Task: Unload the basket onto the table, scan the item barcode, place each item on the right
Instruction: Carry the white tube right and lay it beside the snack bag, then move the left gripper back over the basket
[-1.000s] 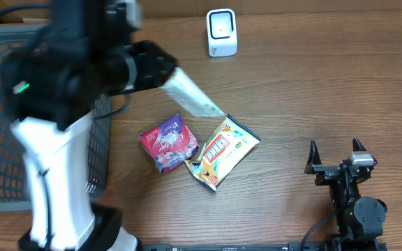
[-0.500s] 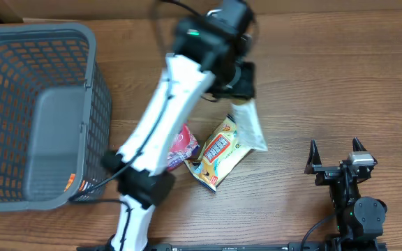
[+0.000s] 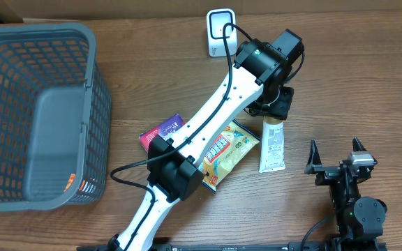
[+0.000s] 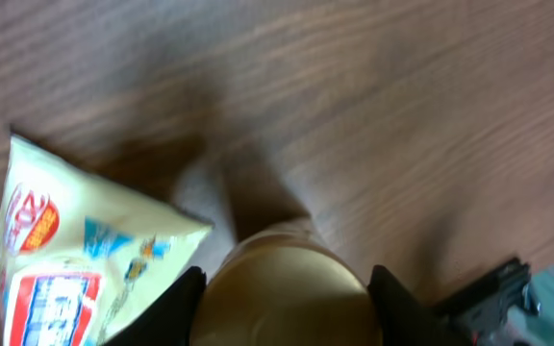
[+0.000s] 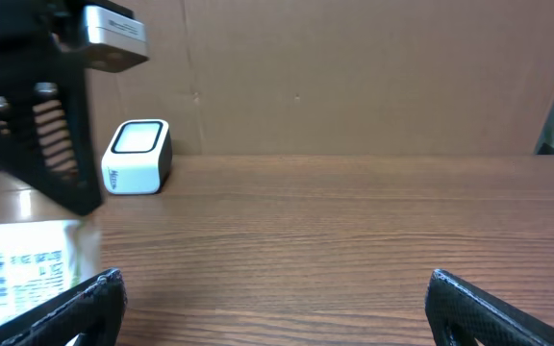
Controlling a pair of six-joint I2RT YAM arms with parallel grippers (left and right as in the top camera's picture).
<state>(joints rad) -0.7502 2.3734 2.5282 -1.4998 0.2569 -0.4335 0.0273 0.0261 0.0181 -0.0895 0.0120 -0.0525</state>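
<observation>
Left gripper (image 3: 274, 111) is over the cap end of the white tube (image 3: 273, 146), which hangs above the table (image 3: 354, 77) just right of the yellow snack bag (image 3: 223, 152). My fingers (image 4: 187, 306) sit either side of the cap. I'm pinching it, not just flanking it. Right gripper (image 3: 336, 157), well right of the bag, is spread wide with nothing in it.

A brown wood-grain worktop (image 3: 354, 84) fills the scene under even light. Along its far edge stands a plain brown cardboard panel (image 5: 354, 77), forming the back wall.
</observation>
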